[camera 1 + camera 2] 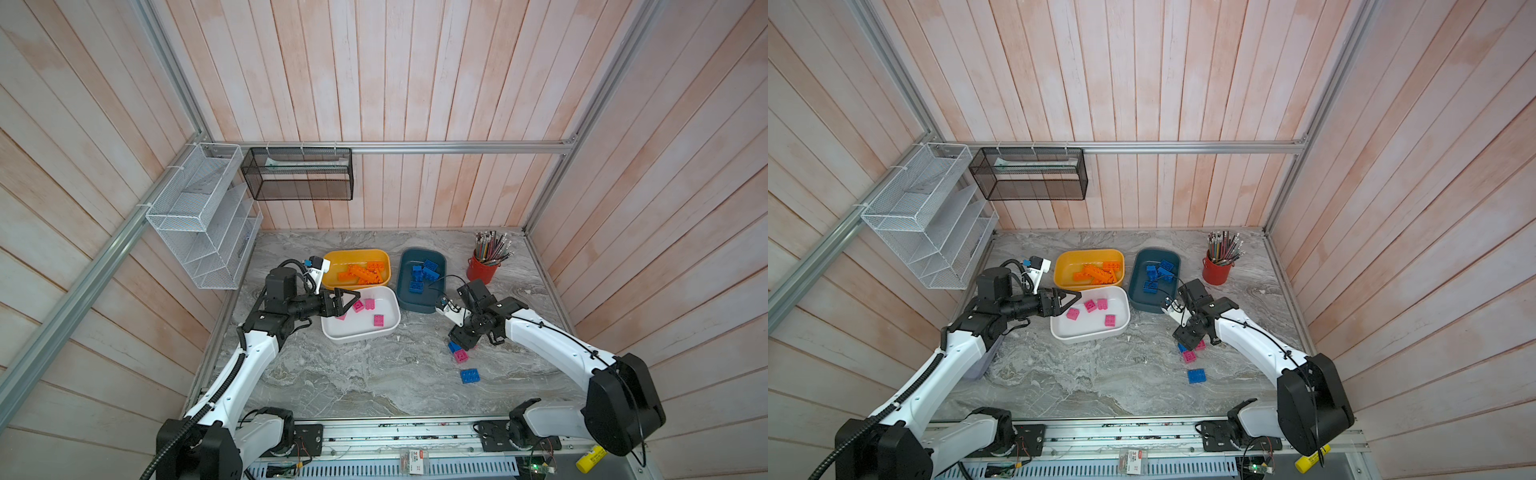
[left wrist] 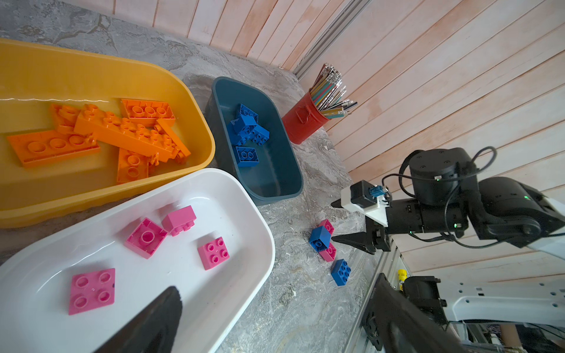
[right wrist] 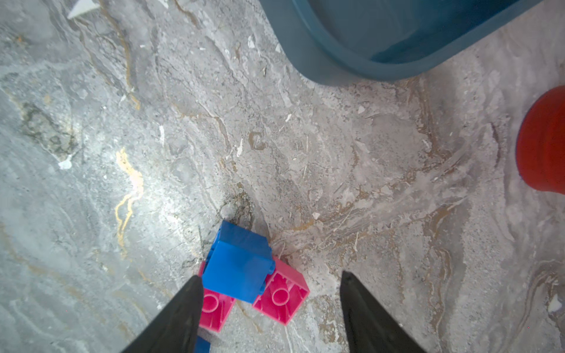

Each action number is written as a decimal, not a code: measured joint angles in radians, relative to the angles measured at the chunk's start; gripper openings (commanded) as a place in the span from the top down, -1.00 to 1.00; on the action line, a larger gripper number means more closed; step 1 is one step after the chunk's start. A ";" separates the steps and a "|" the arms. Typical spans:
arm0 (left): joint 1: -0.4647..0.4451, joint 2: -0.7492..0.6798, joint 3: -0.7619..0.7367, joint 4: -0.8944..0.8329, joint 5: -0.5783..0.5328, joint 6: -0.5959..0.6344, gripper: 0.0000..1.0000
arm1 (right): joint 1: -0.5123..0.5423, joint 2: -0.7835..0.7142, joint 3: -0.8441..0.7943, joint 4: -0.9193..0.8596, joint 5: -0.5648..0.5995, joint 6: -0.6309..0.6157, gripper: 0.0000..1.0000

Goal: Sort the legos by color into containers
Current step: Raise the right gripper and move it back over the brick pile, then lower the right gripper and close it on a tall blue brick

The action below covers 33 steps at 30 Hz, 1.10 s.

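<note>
Orange legos lie in the yellow container (image 1: 353,252), several blue ones in the dark teal container (image 1: 415,302), several pink ones in the white container (image 1: 353,329). On the marble to the right, a blue brick (image 3: 238,269) rests tilted on two upturned pink bricks (image 3: 282,293). A flat blue brick (image 1: 470,376) lies nearer the front. My right gripper (image 3: 271,276) hangs open just over that cluster; one finger is beside the blue brick and nothing is gripped. My left gripper (image 1: 349,305) is wide open and empty over the white container's left end.
A red cup of pencils (image 1: 482,272) stands right of the teal container. A white mesh basket (image 1: 199,216) and a black one (image 1: 299,174) hang on the walls at the back left. A metal rail (image 1: 399,434) runs along the table's front edge.
</note>
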 measured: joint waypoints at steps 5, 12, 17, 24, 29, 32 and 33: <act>0.000 0.012 0.000 0.000 0.000 0.011 -0.99 | 0.013 -0.037 -0.074 0.004 0.029 -0.079 -0.42; 0.000 0.038 0.000 0.013 0.000 0.014 -0.99 | 0.016 -0.067 -0.089 0.000 0.085 -0.166 -0.42; 0.000 0.040 0.000 0.018 0.000 0.015 -0.99 | 0.026 -0.038 -0.090 0.030 0.115 -0.196 -0.42; 0.000 0.043 0.000 0.018 0.000 0.022 -0.99 | 0.041 0.014 -0.090 0.046 0.116 -0.213 -0.41; 0.000 0.044 0.000 0.018 -0.004 0.026 -0.99 | 0.045 0.030 -0.090 0.065 0.127 -0.224 -0.41; 0.000 0.044 0.000 0.018 -0.005 0.026 -0.99 | 0.045 0.043 -0.087 0.093 0.130 -0.227 -0.40; 0.000 0.044 0.000 0.018 -0.005 0.026 -0.99 | 0.045 0.049 -0.084 0.101 0.130 -0.227 -0.40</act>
